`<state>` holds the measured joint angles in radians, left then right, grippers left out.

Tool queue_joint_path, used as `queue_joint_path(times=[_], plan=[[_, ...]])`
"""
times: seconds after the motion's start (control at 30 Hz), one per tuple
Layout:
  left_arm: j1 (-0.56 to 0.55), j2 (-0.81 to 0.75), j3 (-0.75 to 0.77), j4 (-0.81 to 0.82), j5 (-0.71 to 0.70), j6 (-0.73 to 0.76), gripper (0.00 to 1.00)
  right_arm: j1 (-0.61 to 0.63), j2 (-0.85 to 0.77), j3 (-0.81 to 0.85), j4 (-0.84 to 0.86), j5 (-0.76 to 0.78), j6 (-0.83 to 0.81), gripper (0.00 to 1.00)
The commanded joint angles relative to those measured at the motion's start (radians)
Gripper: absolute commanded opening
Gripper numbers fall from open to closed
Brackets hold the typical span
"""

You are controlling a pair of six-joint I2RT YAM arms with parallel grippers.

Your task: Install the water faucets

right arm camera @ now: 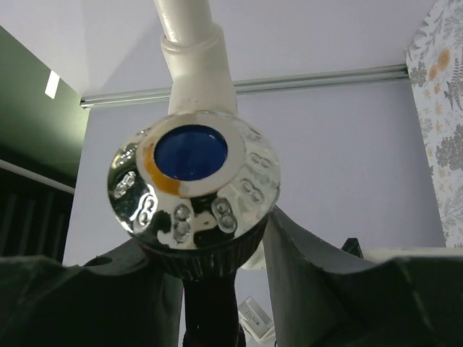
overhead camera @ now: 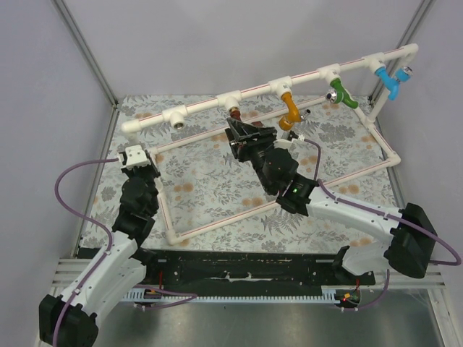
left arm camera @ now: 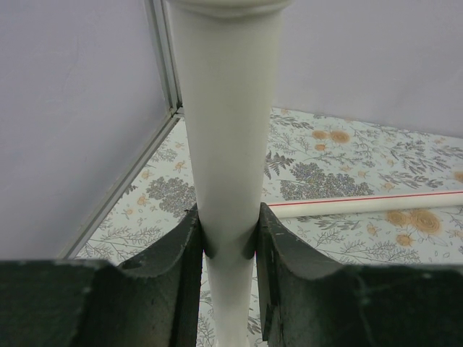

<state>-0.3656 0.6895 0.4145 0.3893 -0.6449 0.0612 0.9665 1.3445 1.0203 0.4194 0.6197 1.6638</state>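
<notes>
Orange-yellow tap (overhead camera: 289, 110) hangs from its tee on the white top pipe (overhead camera: 257, 88), upper centre-right of the top view, with no gripper on it. It looks installed, so one of two is judged done.

Dark reddish-brown tap (overhead camera: 234, 113) sits at the next tee to the left, upper centre, right under the socket. The right gripper (overhead camera: 237, 124) is around it. In the right wrist view the tap's chrome cap (right arm camera: 194, 184) with its blue disc fills the middle and the dark body drops between the two fingers, which flank it closely. Cannot tell whether they are clamped on it or just off it, nor whether the tap is fully home in the tee (the joint is hidden by the gripper).

Left gripper (left arm camera: 228, 238) is closed tight on the upright white pipe (left arm camera: 228, 130) at the frame's left end, likely steadying it.

Green tap (overhead camera: 342, 94) and light blue tap (overhead camera: 390, 82) are further right on the pipe. An open tee (overhead camera: 177, 119) sits upper left, with nothing in it.

Left to do, as judged: confirm the brown tap is seated, then release.
</notes>
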Motion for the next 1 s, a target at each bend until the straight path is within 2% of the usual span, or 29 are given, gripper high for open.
queue_joint_path(times=[0.0,0.53,0.77,0.97], plan=[[-0.033,-0.008,-0.006,0.010,0.082,0.015,0.02,-0.002,0.050,-0.046,0.007,-0.097,-0.079,0.52],[-0.035,-0.002,-0.008,0.011,0.083,0.022,0.02,0.018,-0.060,-0.127,0.209,-0.118,-0.366,0.78],[-0.035,0.005,-0.008,0.011,0.085,0.029,0.02,0.024,-0.143,-0.164,0.233,-0.153,-0.486,0.80],[-0.036,0.007,-0.010,0.011,0.085,0.031,0.02,0.026,-0.251,-0.195,0.122,-0.225,-0.639,0.80]])
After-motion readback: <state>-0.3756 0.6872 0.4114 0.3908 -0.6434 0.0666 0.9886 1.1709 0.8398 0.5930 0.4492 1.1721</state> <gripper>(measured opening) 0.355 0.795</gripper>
